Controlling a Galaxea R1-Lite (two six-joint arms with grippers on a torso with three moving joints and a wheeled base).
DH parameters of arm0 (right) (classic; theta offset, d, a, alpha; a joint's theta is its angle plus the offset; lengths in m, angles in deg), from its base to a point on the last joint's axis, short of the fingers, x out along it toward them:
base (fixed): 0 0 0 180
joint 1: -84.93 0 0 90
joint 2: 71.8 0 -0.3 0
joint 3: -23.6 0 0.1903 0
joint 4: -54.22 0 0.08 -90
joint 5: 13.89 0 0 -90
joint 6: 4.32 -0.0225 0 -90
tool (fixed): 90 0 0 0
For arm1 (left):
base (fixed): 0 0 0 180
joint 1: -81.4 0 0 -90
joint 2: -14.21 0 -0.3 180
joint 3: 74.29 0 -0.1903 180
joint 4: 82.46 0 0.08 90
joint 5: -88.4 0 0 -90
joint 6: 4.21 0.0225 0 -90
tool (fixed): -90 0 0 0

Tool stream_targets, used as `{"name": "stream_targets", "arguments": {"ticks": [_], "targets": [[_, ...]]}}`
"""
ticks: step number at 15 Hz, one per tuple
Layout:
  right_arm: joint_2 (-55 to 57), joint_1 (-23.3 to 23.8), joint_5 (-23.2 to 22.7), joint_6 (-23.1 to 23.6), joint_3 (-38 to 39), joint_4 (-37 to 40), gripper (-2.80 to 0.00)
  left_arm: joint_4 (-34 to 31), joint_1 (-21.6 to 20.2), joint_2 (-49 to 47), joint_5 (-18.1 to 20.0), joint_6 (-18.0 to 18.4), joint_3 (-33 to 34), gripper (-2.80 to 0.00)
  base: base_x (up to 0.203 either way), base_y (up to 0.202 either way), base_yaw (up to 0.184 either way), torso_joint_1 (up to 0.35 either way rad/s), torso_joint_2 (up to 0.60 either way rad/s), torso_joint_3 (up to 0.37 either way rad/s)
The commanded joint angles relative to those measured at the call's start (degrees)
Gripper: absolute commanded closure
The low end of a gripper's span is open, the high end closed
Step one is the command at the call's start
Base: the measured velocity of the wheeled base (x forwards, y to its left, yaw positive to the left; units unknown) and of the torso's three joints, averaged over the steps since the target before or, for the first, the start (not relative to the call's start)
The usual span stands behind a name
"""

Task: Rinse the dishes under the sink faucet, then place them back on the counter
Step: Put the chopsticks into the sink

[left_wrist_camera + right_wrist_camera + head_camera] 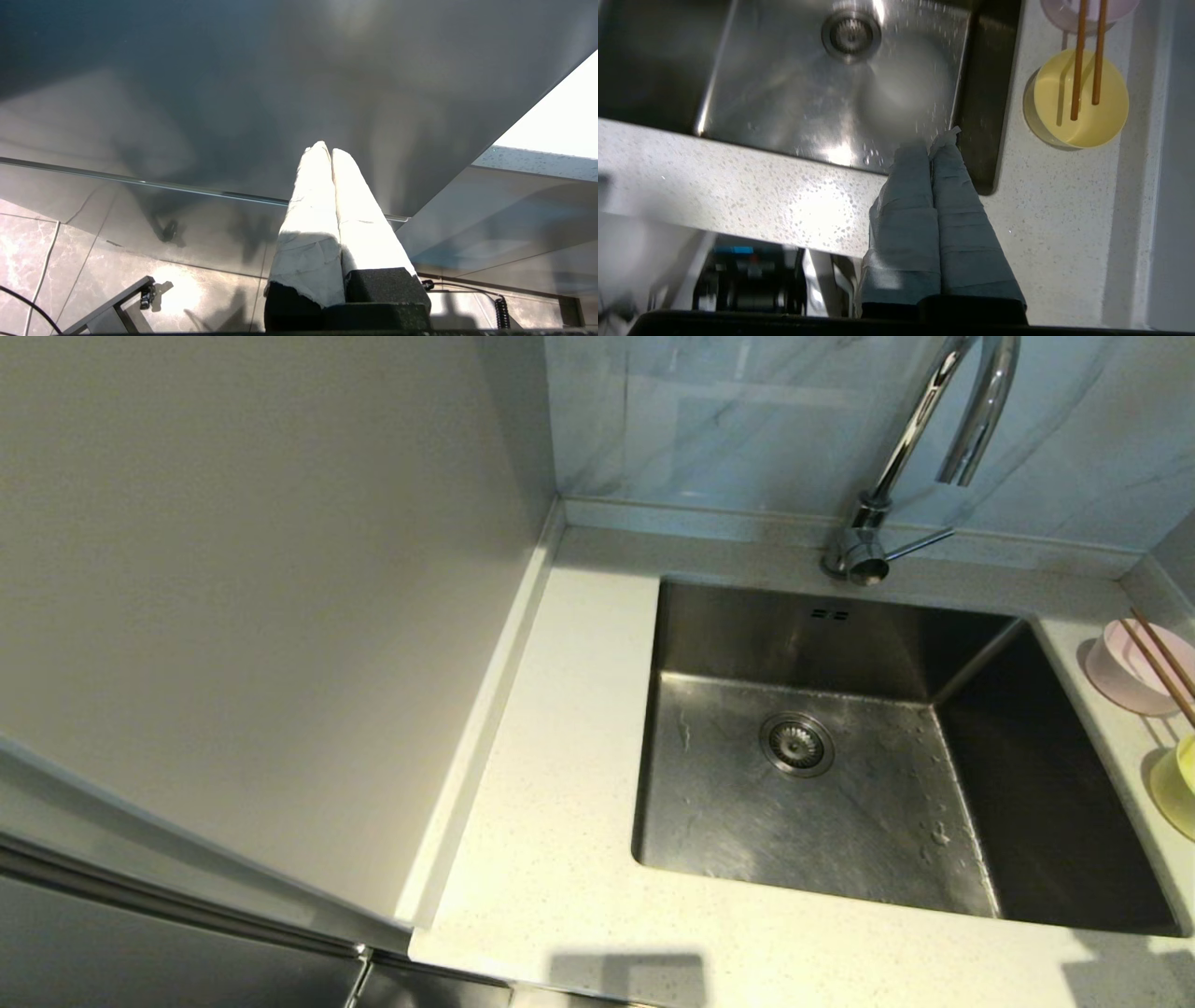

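On the counter, right rim: our dishes sit untouched. The pink bowl [1134, 667] stands toward the back, the yellow-green bowl [1178, 784] just in front of it, nearer the counter's front edge. The chopsticks [1162, 665] lie across both rims as a bridge.

Counter: speckled off-white top [551, 859], wrapping the sink on all sides.

Sink: basin [840, 784] holds no dishes; droplets show on its floor around the drain strainer [796, 744].

Faucet: gooseneck [934, 420] at the back edge, spout over the rear of the basin. The side lever [920, 543] points toward the right. We see no water running.

Right gripper: [931, 148] fingers pressed together, holding nothing. It hangs above the sink's front right corner, near the yellow-green bowl but well clear of it.

Left gripper: [325, 151] fingers together, nothing held, parked low by the cabinet front, off the counter's front left.

Step in hand, our reading: the task has hardly begun; the first pick is still ahead.

How to do it well: we would part the right fingers before nearing. Take the chopsticks first, since lifting either bowl would tip them off. Pinch both sticks together near mid-length, between the two bowls, then lift straight up.

Risk: thin sticks may roll or scissor apart in the pinch. A nudged bowl could slide toward the sink edge.
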Motion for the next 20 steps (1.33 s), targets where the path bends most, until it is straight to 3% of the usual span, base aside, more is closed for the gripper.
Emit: {"name": "stream_targets", "arguments": {"ticks": [1, 3, 6, 7, 11, 16, 20], "targets": [[11.5, 0.0, 0.6, 3.5, -5.8, 2.1, 0.0, 0.0, 0.0, 0.2, 0.0, 0.0, 0.0, 0.0, 0.0, 0.0, 0.0, 0.0, 0.0, 0.0], [15.4, 0.0, 1.4, 11.7, -8.4, 2.7, 0.0, 0.0, 0.0, 0.2, 0.0, 0.0, 0.0, 0.0, 0.0, 0.0, 0.0, 0.0, 0.0, 0.0], [20.2, 0.2, 2.2, 13.4, -12.7, 2.8, 0.0, 0.0, 0.0, 0.2, 0.0, 0.0, 0.0, 0.0, 0.0, 0.0, 0.0, 0.0, 0.0, 0.0], [21.7, 1.3, 2.2, 13.3, -14.5, 2.8, -2.8, 0.0, 0.0, 0.2, 0.0, 0.0, 0.0, 0.0, 0.0, 0.0, 0.0, 0.0, 0.0, 0.0], [26.8, 5.1, 1.5, 12.3, -19.0, 2.8, -2.8, 0.0, 0.0, 0.2, 0.0, 0.0, 0.0, 0.0, 0.0, 0.0, 0.0, 0.0, 0.0, 0.0], [34.7, 13.8, -8.7, 12.5, -22.7, 2.8, -2.8, 0.0, 0.0, 0.2, 0.0, 0.0, 0.0, 0.0, 0.0, 0.0, 0.0, 0.0, 0.0, 0.0], [46.3, 21.9, -15.2, 15.0, -32.0, 3.0, -2.8, 0.0, 0.0, 0.2, 0.0, 0.0, 0.0, 0.0, 0.0, 0.0, 0.0, 0.0, 0.0, 0.0]]}}
